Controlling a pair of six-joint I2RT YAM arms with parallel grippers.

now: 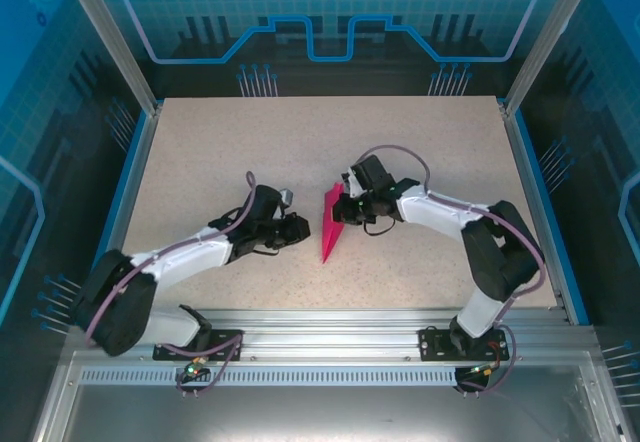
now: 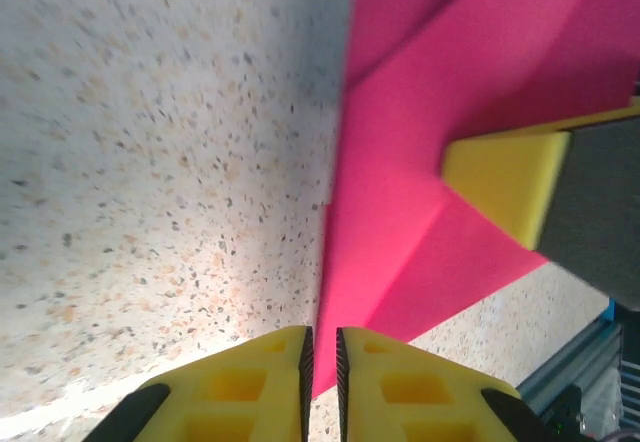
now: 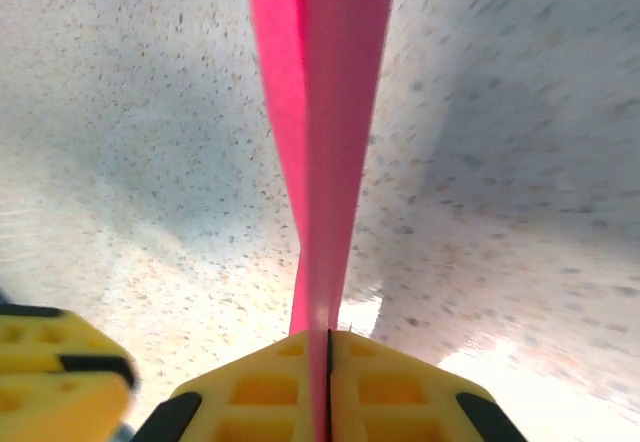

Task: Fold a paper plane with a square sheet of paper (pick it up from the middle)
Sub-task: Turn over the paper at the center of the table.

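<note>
A folded magenta paper plane [image 1: 331, 222] is held up in the air over the middle of the speckled surface [image 1: 200, 152]. The right tool [image 1: 352, 206] is clamped shut on its ridge. The left tool [image 1: 302, 228] sits at the plane's other side, fingers barely parted; whether it grips is unclear.

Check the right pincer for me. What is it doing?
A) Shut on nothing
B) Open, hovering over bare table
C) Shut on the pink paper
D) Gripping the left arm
C: in the right wrist view the paper runs straight down into the seam of the right pincer, whose yellow fingers are pressed together on it.
</note>
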